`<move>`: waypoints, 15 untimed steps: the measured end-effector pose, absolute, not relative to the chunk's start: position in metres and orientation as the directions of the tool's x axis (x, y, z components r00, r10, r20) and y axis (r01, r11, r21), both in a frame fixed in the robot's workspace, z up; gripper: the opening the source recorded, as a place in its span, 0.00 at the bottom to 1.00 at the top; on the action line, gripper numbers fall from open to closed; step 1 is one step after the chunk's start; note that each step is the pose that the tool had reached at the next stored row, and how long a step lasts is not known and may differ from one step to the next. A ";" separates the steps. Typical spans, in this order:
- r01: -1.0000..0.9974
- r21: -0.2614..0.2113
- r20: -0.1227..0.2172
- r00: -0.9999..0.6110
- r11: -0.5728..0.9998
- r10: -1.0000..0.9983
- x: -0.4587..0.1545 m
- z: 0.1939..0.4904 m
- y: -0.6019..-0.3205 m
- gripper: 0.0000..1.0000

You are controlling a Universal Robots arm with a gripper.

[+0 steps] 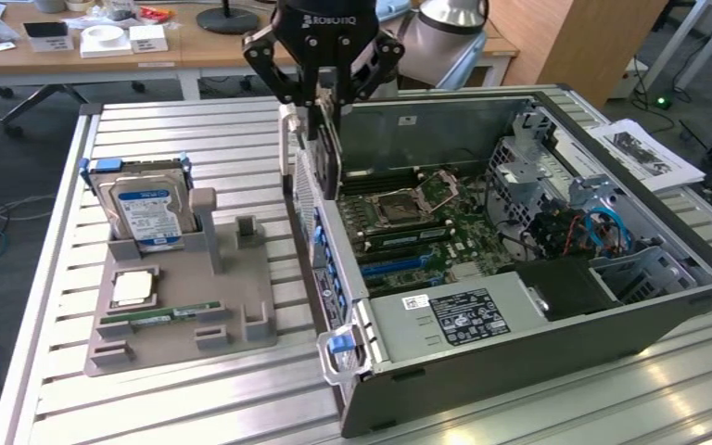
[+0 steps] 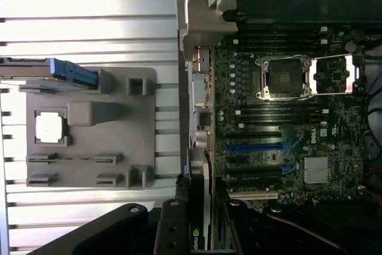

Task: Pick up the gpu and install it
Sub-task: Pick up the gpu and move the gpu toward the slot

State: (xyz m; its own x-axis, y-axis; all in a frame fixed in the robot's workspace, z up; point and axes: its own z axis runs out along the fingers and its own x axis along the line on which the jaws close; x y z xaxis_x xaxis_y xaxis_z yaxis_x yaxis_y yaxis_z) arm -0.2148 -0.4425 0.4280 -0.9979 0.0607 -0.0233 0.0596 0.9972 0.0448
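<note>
One gpu (image 1: 319, 167) in one gripper (image 1: 325, 97)

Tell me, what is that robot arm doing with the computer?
The robot's gripper is shut on the gpu, a thin dark card, holding it upright at the edge of the open computer case, on the exterior view's left side. The card is not plugged into the motherboard yet. Beside the case, a gray holder carries a hard drive, a processor chip and a green memory stick.
</note>
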 end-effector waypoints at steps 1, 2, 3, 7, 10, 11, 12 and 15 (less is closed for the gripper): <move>0.060 0.045 -0.023 -0.998 0.997 0.061 -0.211 0.428 -0.442 0.27; 0.060 0.045 -0.023 -0.998 0.997 0.061 -0.208 0.428 -0.442 0.27; 0.059 0.045 -0.023 -0.998 0.997 0.061 -0.205 0.428 -0.442 0.27; 0.060 0.046 -0.023 -0.998 0.997 0.061 -0.192 0.428 -0.442 0.27; 0.059 0.047 -0.023 -0.998 0.997 0.061 -0.183 0.428 -0.442 0.27; 0.060 0.047 -0.023 -0.998 0.997 0.061 -0.179 0.428 -0.442 0.27; 0.060 0.047 -0.023 -0.998 0.997 0.061 -0.176 0.428 -0.442 0.27; 0.059 0.047 -0.023 -0.998 0.997 0.061 -0.166 0.428 -0.442 0.27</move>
State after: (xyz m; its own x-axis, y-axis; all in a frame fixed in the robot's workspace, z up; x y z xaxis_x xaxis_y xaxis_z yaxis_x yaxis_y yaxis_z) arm -0.1662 -0.4425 0.4280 -0.9979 0.0606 -0.0232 0.0594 0.9971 0.0473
